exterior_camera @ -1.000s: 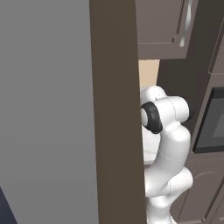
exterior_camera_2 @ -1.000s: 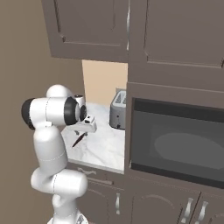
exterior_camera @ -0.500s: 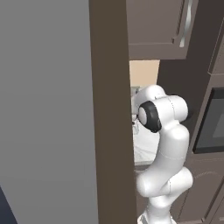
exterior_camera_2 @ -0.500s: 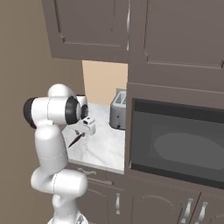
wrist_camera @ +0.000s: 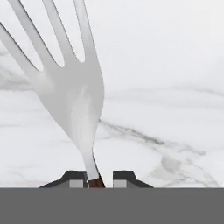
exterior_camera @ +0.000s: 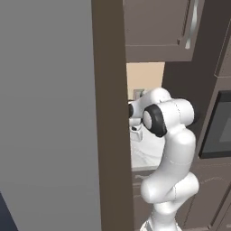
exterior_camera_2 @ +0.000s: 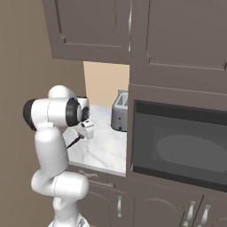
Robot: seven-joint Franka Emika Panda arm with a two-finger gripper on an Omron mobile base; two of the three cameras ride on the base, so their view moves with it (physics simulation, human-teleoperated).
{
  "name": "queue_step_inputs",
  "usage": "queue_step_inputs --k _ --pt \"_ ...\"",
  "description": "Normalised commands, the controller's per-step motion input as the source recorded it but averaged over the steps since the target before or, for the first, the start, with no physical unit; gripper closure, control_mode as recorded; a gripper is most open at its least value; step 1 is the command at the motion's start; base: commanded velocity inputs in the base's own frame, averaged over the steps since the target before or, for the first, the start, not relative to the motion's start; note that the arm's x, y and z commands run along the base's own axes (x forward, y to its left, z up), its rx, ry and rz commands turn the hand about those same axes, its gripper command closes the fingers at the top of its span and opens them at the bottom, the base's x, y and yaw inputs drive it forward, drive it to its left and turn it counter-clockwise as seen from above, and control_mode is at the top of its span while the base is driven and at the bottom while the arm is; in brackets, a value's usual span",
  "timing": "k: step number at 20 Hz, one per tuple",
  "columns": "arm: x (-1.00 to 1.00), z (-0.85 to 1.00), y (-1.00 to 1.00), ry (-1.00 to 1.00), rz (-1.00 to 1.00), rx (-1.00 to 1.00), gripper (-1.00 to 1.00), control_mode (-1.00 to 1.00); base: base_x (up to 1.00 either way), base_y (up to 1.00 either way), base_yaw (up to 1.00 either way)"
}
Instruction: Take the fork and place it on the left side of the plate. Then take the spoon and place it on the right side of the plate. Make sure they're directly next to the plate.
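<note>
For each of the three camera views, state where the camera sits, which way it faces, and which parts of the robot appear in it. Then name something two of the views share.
Left base view: behind the arm to its left, facing forward past a brown panel to the marble counter; the white arm rises lower right.
Right base view: behind the arm to its right, facing the counter, toaster and microwave; the arm rises lower left.
Hand view: on the hand, looking along the gripper at the fork, whose neck sits between the fingertips.
Shared: both base views show the arm and marble counter.
</note>
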Motion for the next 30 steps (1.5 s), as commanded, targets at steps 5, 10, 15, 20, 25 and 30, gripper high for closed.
queue_step_inputs --k 5,10,15,20,25,30 --pt "-0.24 -0.11 -0.91 -0.11 -0.28 0.0 1.0 -1.0 0.0 0.0 0.0" --pt "-0.37 0.11 -0.8 -0.13 -0.18 0.0 1.0 -1.0 0.0 0.0 0.0" --pt "-0.52 0.57 -0.44 -0.01 -0.03 0.02 1.0 -1.0 0.0 0.0 0.0" --pt "-0.66 0.94 -0.14 0.0 0.0 0.0 1.0 -1.0 0.0 0.0 0.0" --pt "-0.94 0.94 0.0 -0.01 0.13 0.0 1.0 -1.0 0.0 0.0 0.0" --pt "-1.0 0.88 0.0 -0.31 0.17 0.0 1.0 -1.0 0.0 0.0 0.0"
